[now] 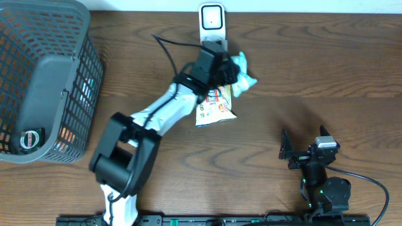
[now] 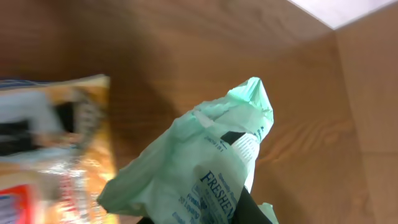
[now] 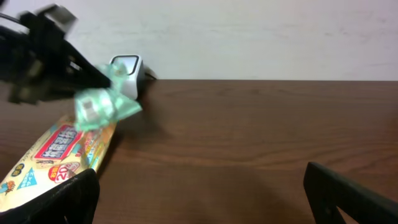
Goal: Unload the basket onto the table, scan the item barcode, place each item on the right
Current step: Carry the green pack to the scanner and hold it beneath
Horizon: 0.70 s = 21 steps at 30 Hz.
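My left gripper (image 1: 231, 71) is shut on a crumpled mint-green packet (image 1: 244, 70) with blue print, held just in front of the white barcode scanner (image 1: 211, 22) at the table's back edge. The left wrist view shows that green packet (image 2: 205, 168) filling the lower middle, and the right wrist view shows the green packet (image 3: 99, 102) lifted beside the scanner (image 3: 127, 73). A yellow-orange snack bag (image 1: 215, 105) lies flat on the table under the left arm. My right gripper (image 1: 306, 149) rests open near the front right, nothing between its fingers (image 3: 345, 193).
A dark grey mesh basket (image 1: 44, 81) stands at the far left with some items inside. The left arm's own cable loops above the arm. Bare wood lies between the two arms.
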Motion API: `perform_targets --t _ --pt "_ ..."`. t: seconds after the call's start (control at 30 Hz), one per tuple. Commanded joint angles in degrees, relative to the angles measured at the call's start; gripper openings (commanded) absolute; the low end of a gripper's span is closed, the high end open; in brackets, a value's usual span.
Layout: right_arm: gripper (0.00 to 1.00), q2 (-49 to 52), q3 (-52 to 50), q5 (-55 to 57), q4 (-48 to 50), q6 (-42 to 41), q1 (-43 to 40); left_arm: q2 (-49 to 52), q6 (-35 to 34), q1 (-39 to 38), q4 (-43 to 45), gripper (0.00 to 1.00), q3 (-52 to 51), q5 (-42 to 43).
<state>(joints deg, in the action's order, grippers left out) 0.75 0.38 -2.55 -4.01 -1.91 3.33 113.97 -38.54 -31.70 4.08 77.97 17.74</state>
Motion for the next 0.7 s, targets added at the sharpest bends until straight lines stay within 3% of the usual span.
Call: perform_targets --t 0.0,0.1,0.17,0.23,0.27,0.3,0.5,0.67 --pt "0.99 0.0 0.0 0.5 -0.3 -0.4 -0.4 2.1 4.2 -1.3 1.2 0.09 0.6 -0.2" --pt "0.99 0.0 0.0 0.5 -0.3 -0.4 -0.4 3.6 7.0 -1.5 1.2 0.17 0.6 -0.8" --pt "0.99 0.0 0.0 0.5 -0.3 -0.4 -0.4 4.2 7.8 -1.5 1.2 0.34 0.6 -0.8" --pt "0.99 0.0 0.0 0.5 -0.3 -0.4 -0.4 4.3 7.9 -1.5 1.2 0.43 0.6 -0.8" --pt "0.99 0.0 0.0 0.5 -0.3 -0.4 -0.4 4.3 7.9 -1.5 1.3 0.56 0.6 -0.8" --pt "0.99 0.0 0.0 0.5 -0.3 -0.4 -0.4 4.3 7.9 -1.5 1.7 0.63 0.7 -0.8" --pt "0.99 0.0 0.0 0.5 -0.3 -0.4 -0.4 2.2 8.3 -0.6 5.0 0.63 0.9 1.4" --pt "0.99 0.0 0.0 0.5 -0.3 -0.4 -0.4 -5.2 10.4 2.2 3.3 0.63 0.9 1.3"
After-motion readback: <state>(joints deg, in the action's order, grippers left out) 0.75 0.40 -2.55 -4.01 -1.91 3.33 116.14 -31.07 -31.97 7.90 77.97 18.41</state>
